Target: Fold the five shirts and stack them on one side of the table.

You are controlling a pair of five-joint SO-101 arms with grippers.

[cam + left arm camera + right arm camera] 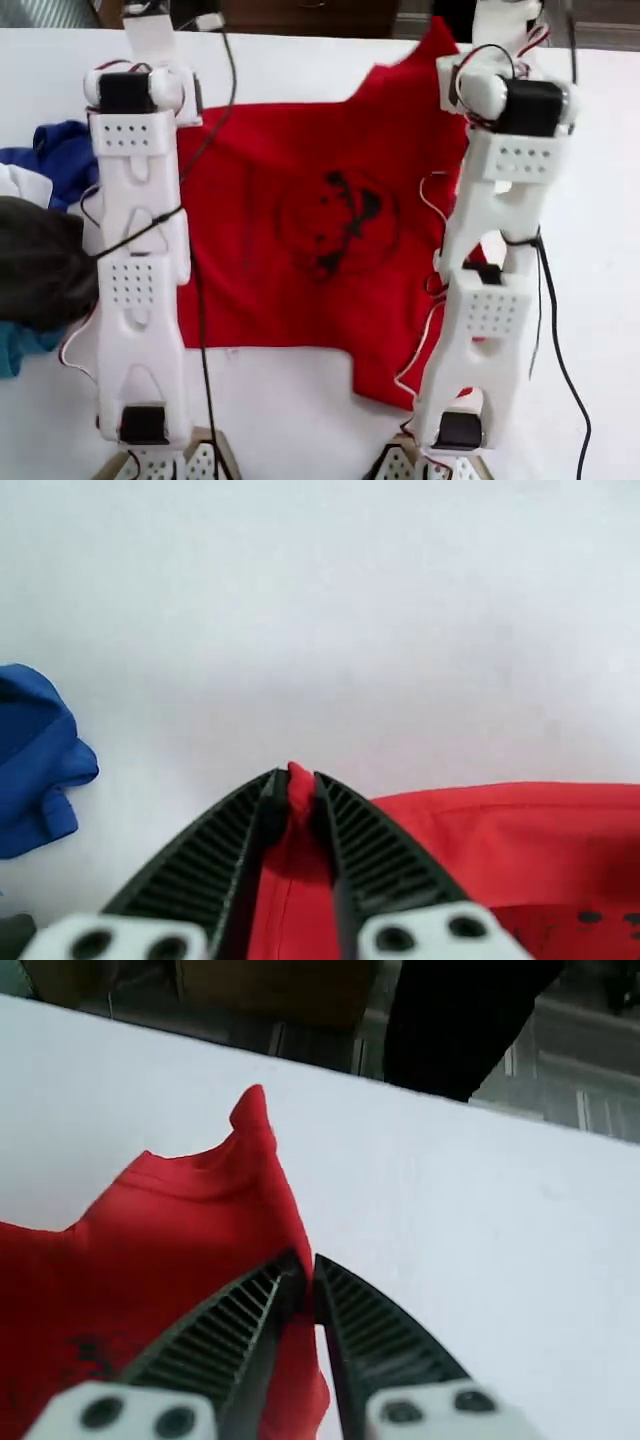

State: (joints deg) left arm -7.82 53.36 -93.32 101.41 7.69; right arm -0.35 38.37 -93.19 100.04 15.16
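Red shirt spread flat on the table between both arms, left gripper and right gripper each pinched shut on cloth at its far side, body lying back toward the arm bases

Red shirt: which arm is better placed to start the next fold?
Probably left. The left gripper is shut on a corner of the red shirt, cloth smooth beside it; the right gripper is shut on a bunched, peaked edge.
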